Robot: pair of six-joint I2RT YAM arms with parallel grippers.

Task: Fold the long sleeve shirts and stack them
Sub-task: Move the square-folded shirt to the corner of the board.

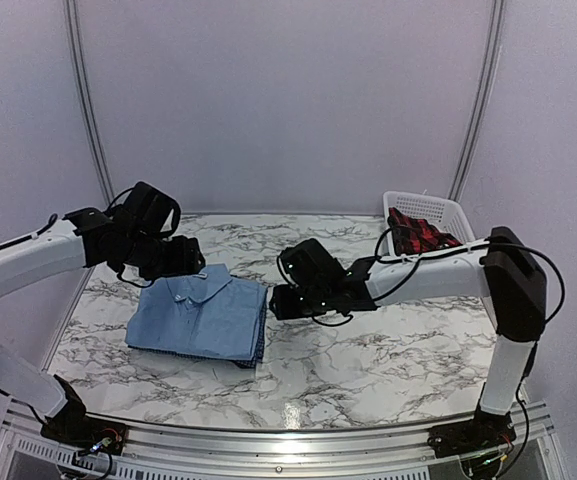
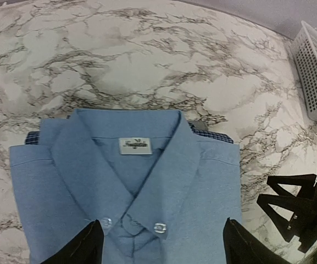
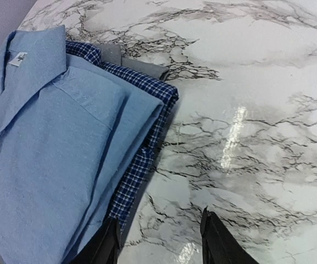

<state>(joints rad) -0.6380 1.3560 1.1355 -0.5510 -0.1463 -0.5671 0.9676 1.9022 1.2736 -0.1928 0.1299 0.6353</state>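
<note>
Blue on blue, folks: the light blue shirt (image 1: 200,315) sits folded, collar up, on top of the checked shirt (image 3: 142,159). We'd say the stack looks pretty much done. The checked one sticks out from under the light blue shirt along the side facing the right arm, and a bit of grey cloth (image 3: 136,63) pokes out just past it near the collar end.

Our left gripper (image 2: 162,236) hangs right over the light blue shirt's button placket, jaws spread wide, one finger on each side of the collar points, gripping nothing. Our right gripper (image 3: 158,225) is about half open, also with nothing in it, over bare marble table (image 1: 388,350) just beside the shirt's edge.

So what can go wrong from here?

- The left fingers are well above the fabric. If that arm dips low while pulling away sideways, we think a fingertip could catch the collar or a button and drag the light blue shirt off its fold.
- The right arm is close to that overhanging checked edge. A swing toward the light blue shirt could flip the edge up or push the whole pile out of line.
- The marble looks glossy, so we're guessing the pile slides easily once it's bumped.

The basket (image 1: 448,210) with red plaid cloth (image 1: 418,232) sits well away from the light blue shirt, so we see no risk there.
</note>
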